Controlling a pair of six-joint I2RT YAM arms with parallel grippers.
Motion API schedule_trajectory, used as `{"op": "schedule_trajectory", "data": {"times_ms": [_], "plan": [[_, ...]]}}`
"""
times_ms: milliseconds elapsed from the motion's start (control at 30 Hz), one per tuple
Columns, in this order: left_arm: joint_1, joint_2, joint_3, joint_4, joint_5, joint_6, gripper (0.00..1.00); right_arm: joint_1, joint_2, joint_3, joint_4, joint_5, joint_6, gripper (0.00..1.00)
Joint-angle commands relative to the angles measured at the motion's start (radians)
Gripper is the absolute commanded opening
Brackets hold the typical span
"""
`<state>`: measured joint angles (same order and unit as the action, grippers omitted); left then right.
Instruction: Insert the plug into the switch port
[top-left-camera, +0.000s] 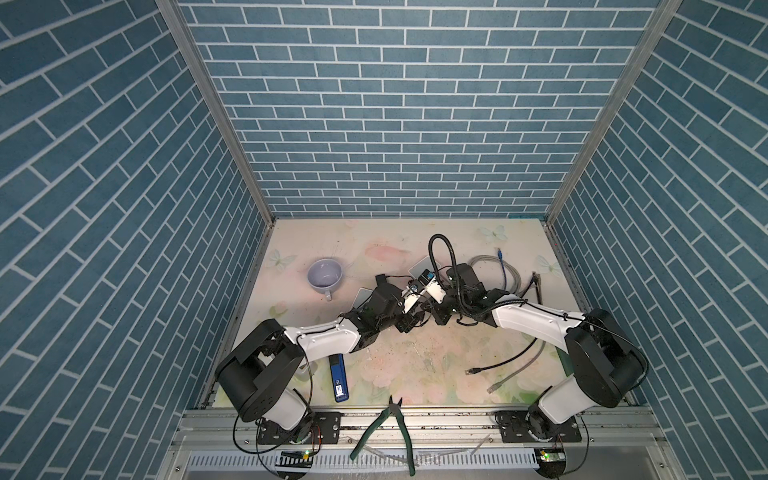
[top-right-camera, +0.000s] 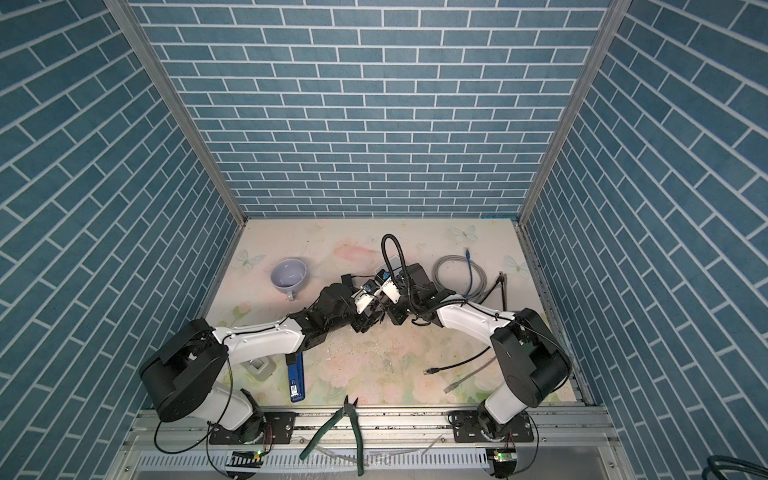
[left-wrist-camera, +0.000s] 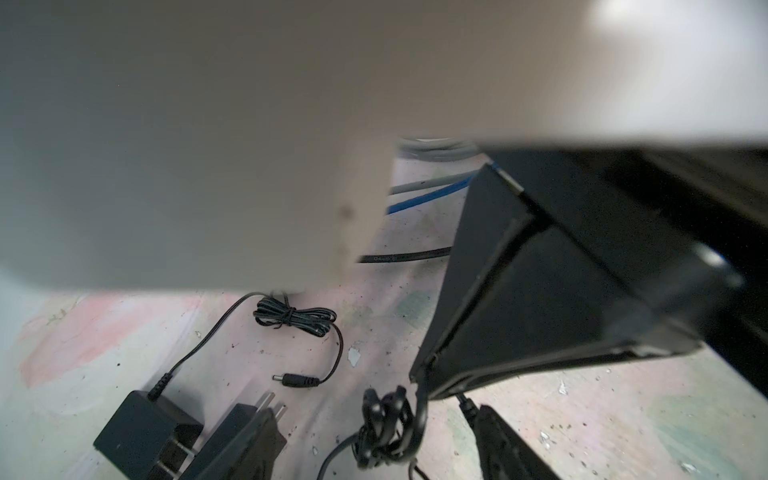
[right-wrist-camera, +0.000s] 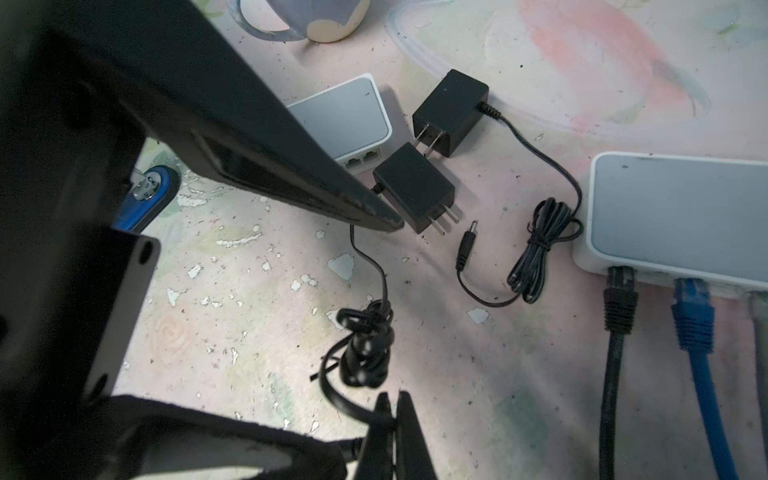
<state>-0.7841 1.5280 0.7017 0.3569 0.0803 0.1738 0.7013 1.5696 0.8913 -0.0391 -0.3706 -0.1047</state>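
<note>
The right hand (right-wrist-camera: 390, 401) is pinched shut on a thin black bundled cord (right-wrist-camera: 365, 345); that cord's plug end is hidden. The left hand (left-wrist-camera: 374, 415) stands apart, straddling the same cord. A free barrel plug (right-wrist-camera: 466, 246) lies on the table (right-wrist-camera: 457, 395) ahead of the right hand. The step in hand is probably securing the plug end. The next move calls for lining it up squarely with the port of the switch (right-wrist-camera: 681, 216) beside the right hand.

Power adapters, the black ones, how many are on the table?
2. One adapter lies near the small switch; the second adapter sits beside it. Others may be hidden.
</note>
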Motion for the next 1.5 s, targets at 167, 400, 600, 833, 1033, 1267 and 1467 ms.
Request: {"op": "schedule_trajectory", "data": {"times_ms": [167, 400, 600, 833, 1033, 1267, 1467], "plan": [[-0.004, 0.021, 0.023, -0.006, -0.01, 0.041, 0.69, 0.023, -0.072, -0.015, -0.063, -0.052, -0.092, 0.0], [-0.004, 0.036, 0.027, 0.012, 0.001, 0.052, 0.67, 0.028, -0.089, -0.02, -0.084, -0.08, -0.119, 0.0], [-0.004, 0.069, 0.039, 0.024, 0.012, 0.038, 0.52, 0.038, -0.08, -0.015, -0.074, -0.09, -0.115, 0.0], [-0.004, 0.087, 0.039, 0.024, 0.002, 0.025, 0.36, 0.039, -0.066, -0.018, -0.046, -0.063, -0.051, 0.01], [-0.004, 0.086, 0.029, 0.035, 0.007, 0.021, 0.22, 0.04, -0.069, -0.04, 0.006, -0.059, -0.004, 0.04], [-0.004, 0.084, 0.018, 0.047, 0.0, 0.015, 0.1, 0.04, -0.051, -0.043, 0.027, -0.054, 0.062, 0.09], [-0.004, 0.072, -0.001, 0.065, -0.019, 0.003, 0.04, 0.04, -0.052, -0.063, 0.062, -0.048, 0.147, 0.14]]}}
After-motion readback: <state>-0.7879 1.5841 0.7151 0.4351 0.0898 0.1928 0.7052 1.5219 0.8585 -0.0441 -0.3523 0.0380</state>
